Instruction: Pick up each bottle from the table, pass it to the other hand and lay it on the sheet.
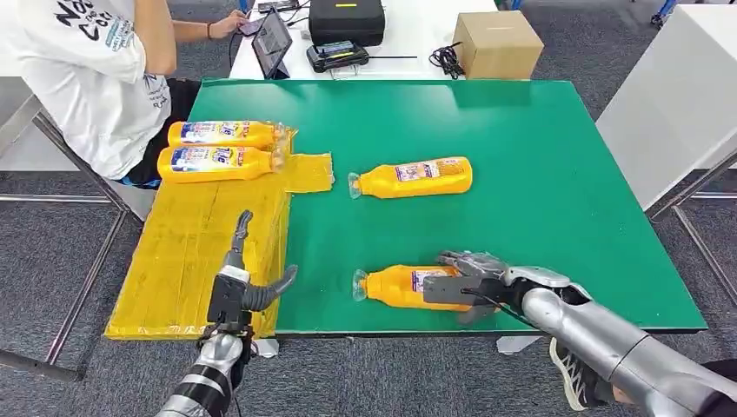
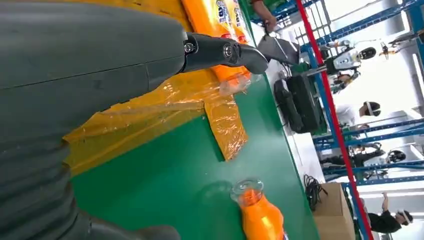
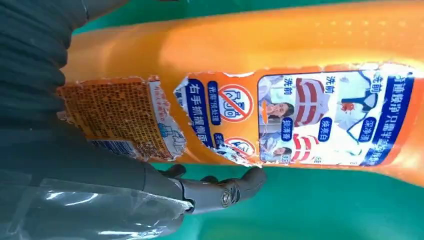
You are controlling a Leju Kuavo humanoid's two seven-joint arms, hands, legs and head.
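1. Right hand (image 1: 465, 278), lower centre-right of frame: fingers open over near bottle (image 1: 404, 286), lying on green table (image 1: 539, 174).
2. Left hand (image 1: 248, 287), lower left: fingers apart, empty, over yellow sheet (image 1: 182, 252).
3. Second bottle (image 1: 413, 177) mid-frame; two bottles (image 1: 222, 149) on sheet, upper left.

Right hand (image 3: 100, 170) at an orange bottle (image 3: 280, 45)
Its dark fingertip (image 3: 250, 179) touches the bottle's torn label (image 3: 320, 117), above the green table (image 3: 325, 210).
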